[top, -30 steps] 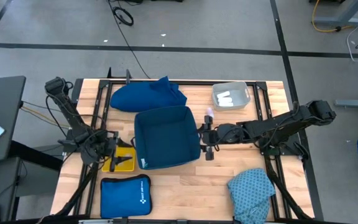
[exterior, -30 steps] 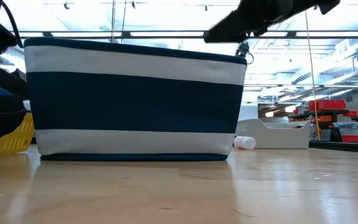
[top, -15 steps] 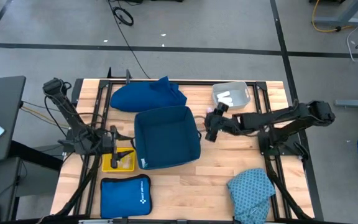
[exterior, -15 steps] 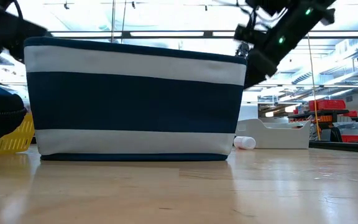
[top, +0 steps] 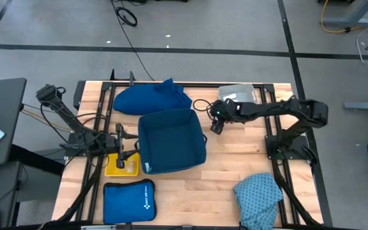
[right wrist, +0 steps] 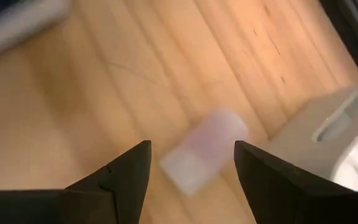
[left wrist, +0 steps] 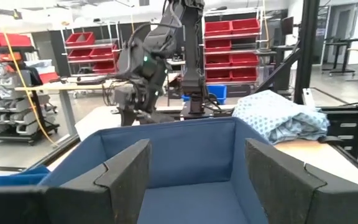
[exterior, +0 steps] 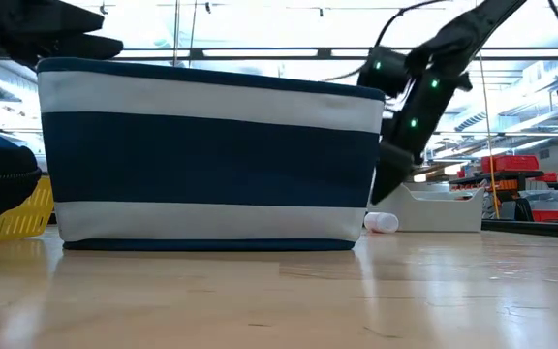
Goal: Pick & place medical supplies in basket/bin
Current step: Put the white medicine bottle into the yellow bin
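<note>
Though its wording is illegible, the pouch [top: 128, 200] bears a white logo.

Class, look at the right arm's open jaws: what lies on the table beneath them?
One white roll lies on the bare wood beneath the open right gripper, beside the clear tray. The tray's contents are partly visible.

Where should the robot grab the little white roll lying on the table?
Grab the white roll across its round middle, probably from straight above. It lies on its side on the table, and the open right gripper is still above it.
</note>
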Action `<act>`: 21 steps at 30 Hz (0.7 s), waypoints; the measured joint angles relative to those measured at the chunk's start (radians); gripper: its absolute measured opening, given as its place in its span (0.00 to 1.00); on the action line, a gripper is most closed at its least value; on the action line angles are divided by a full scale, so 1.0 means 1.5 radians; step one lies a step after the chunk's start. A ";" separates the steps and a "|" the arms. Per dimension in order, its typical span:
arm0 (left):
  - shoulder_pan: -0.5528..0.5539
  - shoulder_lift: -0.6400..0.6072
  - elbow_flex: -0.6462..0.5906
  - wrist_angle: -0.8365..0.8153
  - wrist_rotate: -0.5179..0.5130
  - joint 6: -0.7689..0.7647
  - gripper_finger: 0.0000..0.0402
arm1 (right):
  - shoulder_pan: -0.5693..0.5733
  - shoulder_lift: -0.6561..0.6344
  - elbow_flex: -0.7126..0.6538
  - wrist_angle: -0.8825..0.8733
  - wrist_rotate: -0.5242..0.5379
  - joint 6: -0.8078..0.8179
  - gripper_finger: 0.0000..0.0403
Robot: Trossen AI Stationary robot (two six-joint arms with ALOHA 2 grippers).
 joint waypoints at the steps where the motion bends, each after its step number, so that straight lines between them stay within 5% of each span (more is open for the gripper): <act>1: 0.004 0.000 0.000 0.000 0.000 0.005 0.65 | -0.010 0.009 0.000 -0.002 0.000 0.000 0.59; 21: 0.015 0.001 0.000 -0.001 0.000 0.014 0.65 | -0.060 0.054 0.000 0.013 -0.115 -0.010 0.59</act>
